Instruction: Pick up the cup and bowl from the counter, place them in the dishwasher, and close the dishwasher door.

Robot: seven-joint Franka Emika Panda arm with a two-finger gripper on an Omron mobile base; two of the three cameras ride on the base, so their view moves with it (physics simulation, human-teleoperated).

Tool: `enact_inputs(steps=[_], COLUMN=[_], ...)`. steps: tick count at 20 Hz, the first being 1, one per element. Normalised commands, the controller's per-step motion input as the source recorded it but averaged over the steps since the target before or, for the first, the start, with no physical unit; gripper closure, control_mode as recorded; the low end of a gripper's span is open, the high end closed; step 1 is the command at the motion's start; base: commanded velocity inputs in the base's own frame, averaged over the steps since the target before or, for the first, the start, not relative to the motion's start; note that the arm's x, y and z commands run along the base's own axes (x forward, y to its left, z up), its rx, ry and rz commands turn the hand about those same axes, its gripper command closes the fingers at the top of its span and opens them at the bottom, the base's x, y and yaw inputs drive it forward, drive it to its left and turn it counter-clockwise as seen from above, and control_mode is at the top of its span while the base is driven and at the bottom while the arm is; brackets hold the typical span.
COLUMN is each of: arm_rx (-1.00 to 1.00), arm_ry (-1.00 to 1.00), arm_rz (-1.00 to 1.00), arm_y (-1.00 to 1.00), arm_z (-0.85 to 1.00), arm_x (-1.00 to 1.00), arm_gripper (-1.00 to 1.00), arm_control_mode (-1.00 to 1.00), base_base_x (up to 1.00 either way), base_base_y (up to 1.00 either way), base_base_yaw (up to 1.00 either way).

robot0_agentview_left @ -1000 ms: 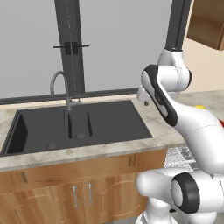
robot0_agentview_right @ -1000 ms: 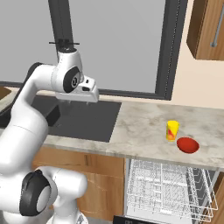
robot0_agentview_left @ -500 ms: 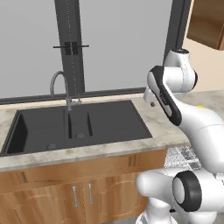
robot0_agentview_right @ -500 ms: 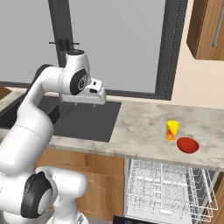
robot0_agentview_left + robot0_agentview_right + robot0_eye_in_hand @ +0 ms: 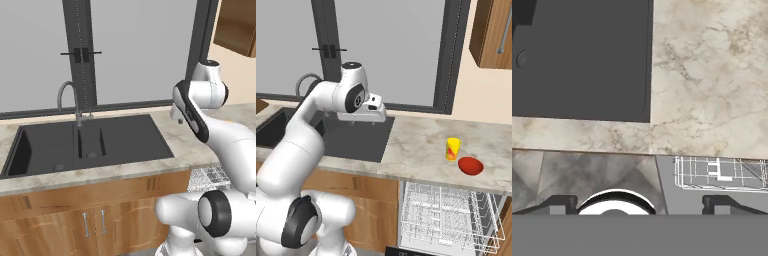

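a: where are the cup (image 5: 453, 148) and bowl (image 5: 471, 165)?
b: side by side on the surface (image 5: 421, 147), above the dishwasher (image 5: 448, 216); the tool (image 5: 362, 115) hangs open, well apart.
a: handling?
b: both look light, stiff, slick. pinch each across its rim.

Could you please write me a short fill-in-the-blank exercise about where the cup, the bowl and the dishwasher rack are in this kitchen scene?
1. The yellow cup stands on the counter right beside the ____ bowl.
2. The dishwasher below the counter is ____, with its white wire rack pulled out.
3. The gripper hangs above the right edge of the black ____.
4. The gripper's fingers are spread apart and hold ____.

Missing words: red; open; sink; nothing
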Motion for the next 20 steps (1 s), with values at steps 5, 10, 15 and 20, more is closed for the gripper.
enact_inputs(steps=[5, 10, 15, 20], arm_rx=[-0.04, -0.01, -0.02, -0.04], arm_ry=[0.0, 0.0, 0.0, 0.0], arm_rz=[0.0, 0.0, 0.0, 0.0], arm_y=[-0.36, -0.41, -0.45, -0.38], arm_z=[-0.13, -0.17, -0.18, -0.19], arm_x=[0.14, 0.15, 0.25, 0.22], arm_gripper=[-1.0, -1.0, -1.0, -1.0], arm_control_mode=[-1.0, -1.0, -1.0, -1.0], base_base_x=[0.0, 0.0, 0.0, 0.0], base_base_y=[0.0, 0.0, 0.0, 0.0], base_base_yaw=[0.0, 0.0, 0.0, 0.0])
